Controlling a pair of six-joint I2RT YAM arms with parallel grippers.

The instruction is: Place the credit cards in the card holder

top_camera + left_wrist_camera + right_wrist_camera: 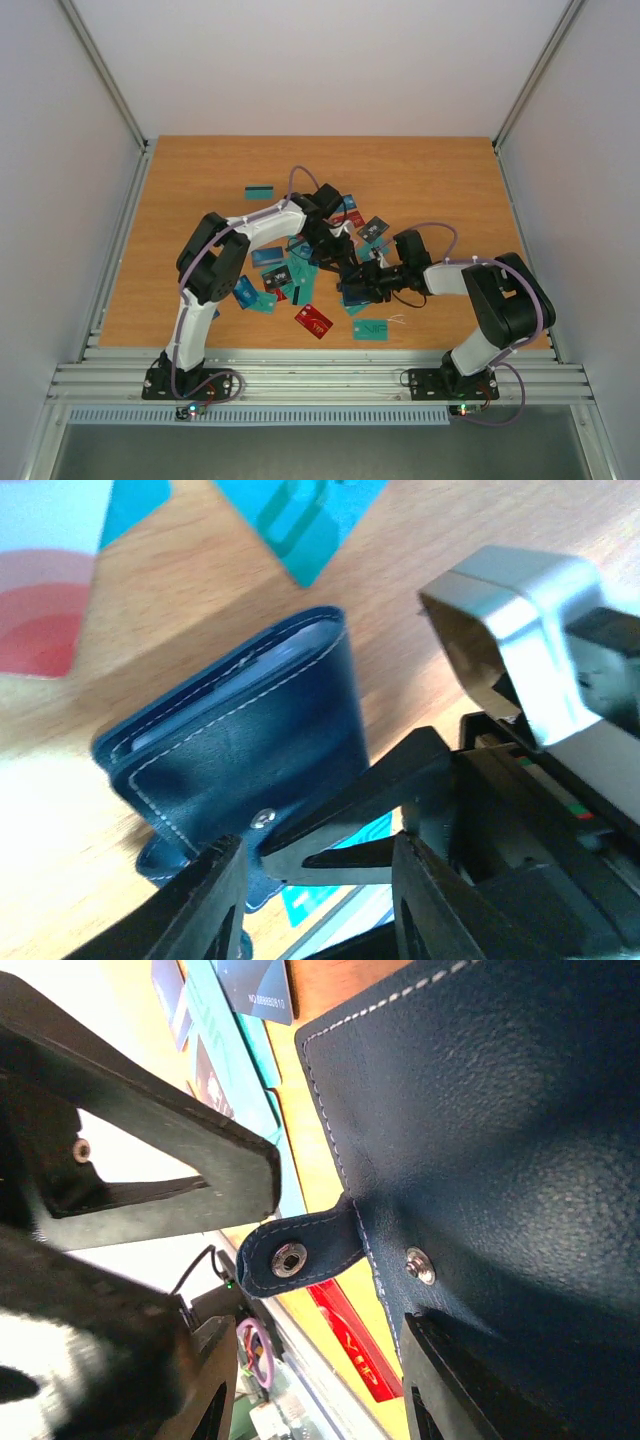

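Left jaws stand partly apart, holding nothing, just beside the card holder [250, 740], which lies folded mid-tabletop [200, 180] with its clasp tab [300, 1250] unsnapped. Right jaws likewise apart, 1 finger against the holder's edge, no grip seen. You have no card visibly loaded; whether any sit inside, cannot tell. Credit cards [313, 320] lie scattered around and under both arms, crowding your approach.

Navy card holder [250, 740], pale stitching all round!
Silver snap [262, 819] gleaming; red card [314, 320] at six o'clock, teal card [370, 329] at five, orange wood-grain table [200, 180].
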